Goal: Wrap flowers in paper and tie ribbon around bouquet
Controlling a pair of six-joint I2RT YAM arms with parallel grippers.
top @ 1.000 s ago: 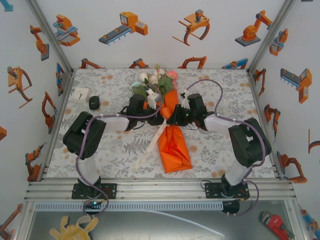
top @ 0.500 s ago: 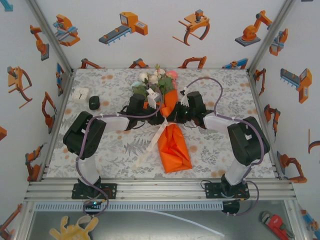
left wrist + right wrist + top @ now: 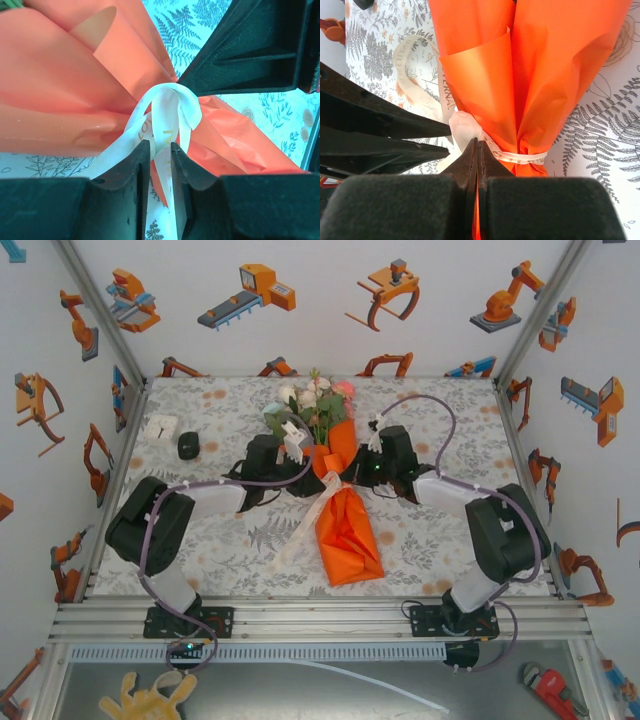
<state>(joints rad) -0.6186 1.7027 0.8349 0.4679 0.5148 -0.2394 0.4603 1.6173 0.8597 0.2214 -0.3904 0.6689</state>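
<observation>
1. The bouquet (image 3: 342,525) lies mid-table (image 3: 450,410), with the flowers (image 3: 315,400) toward the far edge and the cone's tail toward the arm bases.
2. I judge it light and fragile. The paper (image 3: 540,75) is thin and creases easily, and the ribbon (image 3: 167,102) is floppy and likely slick. The best holds are the cinched waist or a ribbon tail, never the blooms.
3. The left fingers (image 3: 135,175) stand slightly spread, with a ribbon strand running through the gap. The right fingers (image 3: 465,165) are pressed together, tips apparently nipping the ribbon at the knot.
4. The left wrist view shows the knot's loop. The right wrist view shows the band circling the waist and a printed tail curling on the table. The top view gives the blooms.
</observation>
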